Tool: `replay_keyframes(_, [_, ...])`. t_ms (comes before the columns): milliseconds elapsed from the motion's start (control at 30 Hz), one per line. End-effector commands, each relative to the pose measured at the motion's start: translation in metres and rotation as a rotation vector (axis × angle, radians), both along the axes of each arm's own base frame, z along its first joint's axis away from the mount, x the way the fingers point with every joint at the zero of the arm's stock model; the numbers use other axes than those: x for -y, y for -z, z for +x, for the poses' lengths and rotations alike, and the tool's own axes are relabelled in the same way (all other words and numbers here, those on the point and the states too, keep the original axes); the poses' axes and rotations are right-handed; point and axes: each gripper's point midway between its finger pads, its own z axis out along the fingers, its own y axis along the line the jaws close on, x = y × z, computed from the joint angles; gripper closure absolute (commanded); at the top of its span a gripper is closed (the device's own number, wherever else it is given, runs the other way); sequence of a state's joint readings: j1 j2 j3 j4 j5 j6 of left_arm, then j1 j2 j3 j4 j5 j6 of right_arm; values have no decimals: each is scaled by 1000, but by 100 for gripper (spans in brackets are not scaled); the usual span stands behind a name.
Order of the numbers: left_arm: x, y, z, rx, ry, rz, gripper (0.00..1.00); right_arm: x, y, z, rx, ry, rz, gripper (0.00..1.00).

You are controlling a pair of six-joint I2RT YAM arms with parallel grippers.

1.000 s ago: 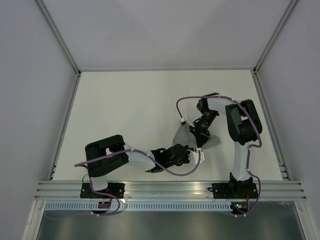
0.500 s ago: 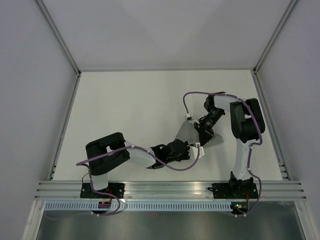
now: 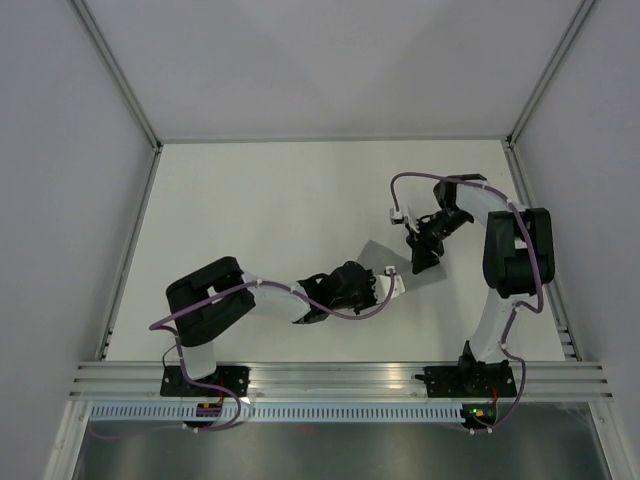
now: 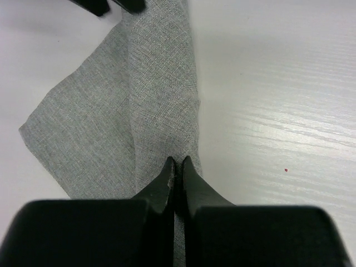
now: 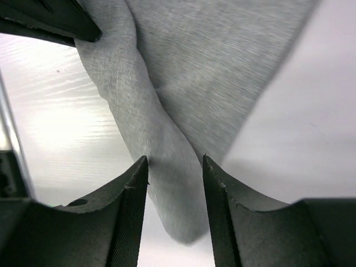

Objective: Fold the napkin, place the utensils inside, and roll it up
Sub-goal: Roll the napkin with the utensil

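Note:
The grey napkin [image 3: 376,254] lies partly folded on the white table between my two grippers. In the left wrist view the napkin [image 4: 128,94] spreads out ahead, and my left gripper [image 4: 177,162] is shut on its near folded edge. In the right wrist view my right gripper [image 5: 175,161] is open, its jaws standing on either side of a rolled fold of the napkin [image 5: 167,144] without pinching it. From above, the left gripper [image 3: 380,284] and the right gripper [image 3: 418,262] sit close together at the cloth. No utensils show in any view.
The white table [image 3: 250,210] is bounded by grey walls and metal corner posts. An aluminium rail [image 3: 340,378] runs along the near edge by the arm bases. The left gripper's finger [image 5: 50,19] shows at the top left of the right wrist view.
The right arm has swung right, its gripper shifting right along the napkin. The left gripper barely moved, and the cloth now lies more spread between them.

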State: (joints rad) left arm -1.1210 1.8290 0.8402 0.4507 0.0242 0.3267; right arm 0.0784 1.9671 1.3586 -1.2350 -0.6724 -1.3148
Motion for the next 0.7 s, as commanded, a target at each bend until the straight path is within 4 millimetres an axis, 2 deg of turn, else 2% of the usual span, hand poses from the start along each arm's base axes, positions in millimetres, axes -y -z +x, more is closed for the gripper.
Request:
replay_keyframes(0, [-51,57,-23,-261,-24,212,98,4,-39,30,297,16,79,50])
replay_keyframes(100, [-54,59,-21,-355,-23,200,98,3,-49,27,443,46,90,47])
replay_keyframes(167, [-55,61,-21,-409,-23,194,98,3,-51,19,527,44,96,45])
replay_keyframes(233, [-53,57,-21,-468,-3,169,98,3,-51,16,578,41,97,43])
replay_keyframes(267, [-57,63,-24,-514,-8,188,98,3,-48,7,584,28,101,43])
replay_keyframes(300, [-53,58,-22,-552,12,164,98,2,-46,4,587,24,103,42])
replay_keyframes(367, [-52,59,-22,-597,17,166,98,0,-38,-2,608,9,95,42])
replay_keyframes(433, [-54,61,-24,-662,26,180,98,-7,-32,-3,684,12,87,42])
replay_keyframes(467, [-51,56,-23,-691,41,158,98,-13,-30,-4,721,1,82,42])
replay_keyframes(500, [-54,60,-26,-727,40,171,98,-16,-28,-4,752,20,73,41])
replay_keyframes(533, [-54,60,-26,-745,42,171,98,-15,-19,-2,815,22,41,40])
replay_keyframes(567, [-53,56,-23,-771,51,158,98,-19,-26,-1,876,19,43,38])
replay_keyframes(667, [-56,57,-24,-850,56,155,98,-38,-26,-8,926,-31,61,37])
